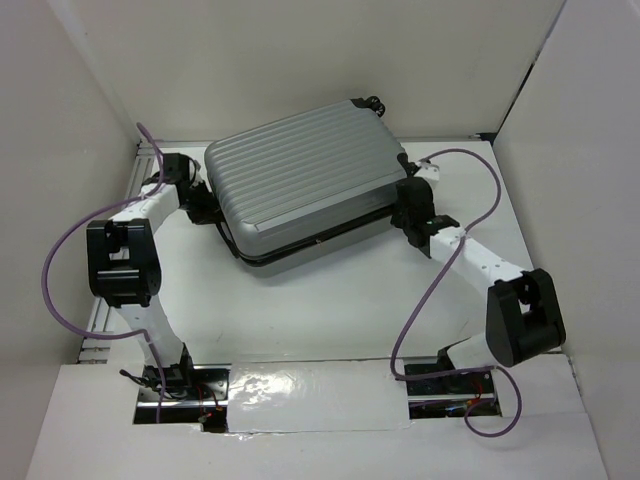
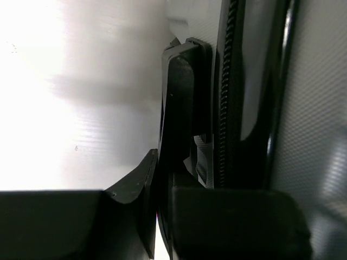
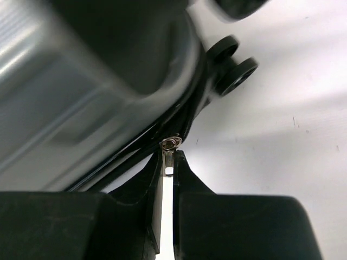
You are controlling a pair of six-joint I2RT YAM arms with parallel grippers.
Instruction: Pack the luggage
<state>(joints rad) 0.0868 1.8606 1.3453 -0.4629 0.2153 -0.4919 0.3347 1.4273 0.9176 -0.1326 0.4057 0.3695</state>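
Note:
The luggage [image 1: 305, 175] lies flat on the white table with its lid down, ribbed silver shell up, and a thin dark gap along its front seam. My left gripper [image 1: 205, 205] is at its left side. In the left wrist view its fingers [image 2: 135, 187] are shut on the luggage's black handle part [image 2: 181, 103], beside the zipper teeth [image 2: 226, 108]. My right gripper [image 1: 408, 215] is at the luggage's right corner. In the right wrist view it [image 3: 169, 162] is shut on the metal zipper pull [image 3: 169, 153], just below the shell [image 3: 81, 81] and the black wheels [image 3: 233, 65].
White walls enclose the table on the left, back and right. An aluminium rail [image 1: 128, 200] runs along the left edge. Purple cables [image 1: 60, 260] loop off both arms. A shiny foil strip [image 1: 310, 395] lies between the arm bases.

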